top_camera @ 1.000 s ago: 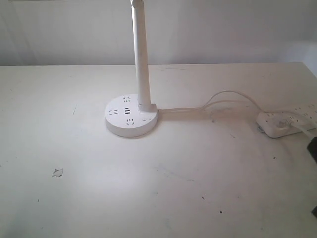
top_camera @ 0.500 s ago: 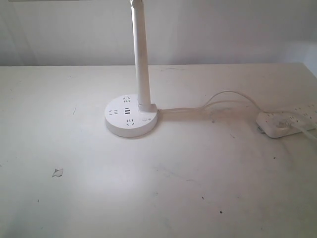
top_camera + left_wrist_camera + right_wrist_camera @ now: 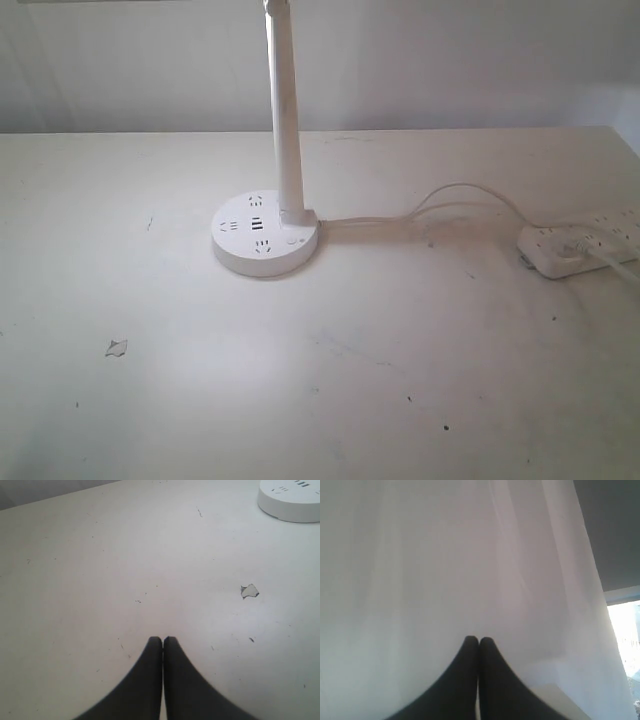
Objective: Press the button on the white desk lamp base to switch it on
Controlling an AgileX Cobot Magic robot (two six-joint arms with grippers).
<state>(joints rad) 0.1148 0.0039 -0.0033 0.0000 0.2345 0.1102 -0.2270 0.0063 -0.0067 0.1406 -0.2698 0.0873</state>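
A wide off-white table [image 3: 330,400] fills most of the exterior view. Its top is scuffed, dotted with small dark specks, and lit by a soft glare near the middle. Behind its far edge hangs a pale curtain [image 3: 450,60] with faint vertical folds. The white desk lamp base [image 3: 265,236], a flat round disc, sits on the table left of centre and towards the back. Its top carries groups of socket holes [image 3: 228,225] and two dark USB slots [image 3: 256,224]. The button [image 3: 293,239] is a faint small circle on the base's top, just beside the foot of the slim white stem [image 3: 288,130], which rises upright out of the picture. A white cord [image 3: 440,205] loops from the base across to a long white power strip [image 3: 580,245] at the table's right edge. A small pale scrap [image 3: 116,348] lies near the left front. In the left wrist view, the left gripper [image 3: 162,641] hovers over bare table with its dark fingers pressed together, holding nothing, well apart from the base. In the right wrist view, the right gripper [image 3: 478,641] is likewise closed and empty, pointing at white curtain folds.
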